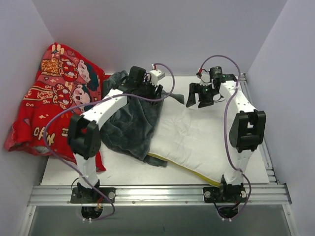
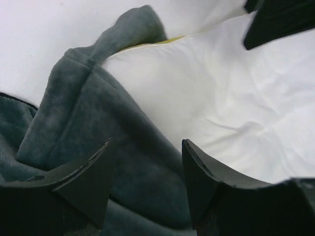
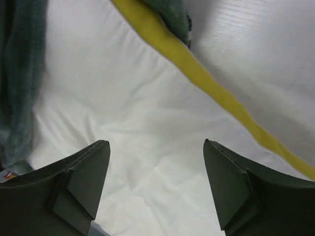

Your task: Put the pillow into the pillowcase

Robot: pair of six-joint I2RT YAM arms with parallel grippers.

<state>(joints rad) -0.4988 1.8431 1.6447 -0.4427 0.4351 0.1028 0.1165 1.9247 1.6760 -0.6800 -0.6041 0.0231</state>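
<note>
Item: pillowcase, draped over left end of pillow, below left gripper (jaws apart); right gripper, likewise spread, nearer far edge.

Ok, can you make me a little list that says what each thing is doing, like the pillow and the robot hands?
pillow: white, lying flat, mostly uncovered
yellow band: runs along the pillow's near edge
pillowcase: grey plush, bunched over the pillow's left end
left gripper: open, over the pillowcase, holding nothing
right gripper: open, over the bare pillow, holding nothing
red cloth: heaped at the far left, away from both grippers
job: not yet done
</note>
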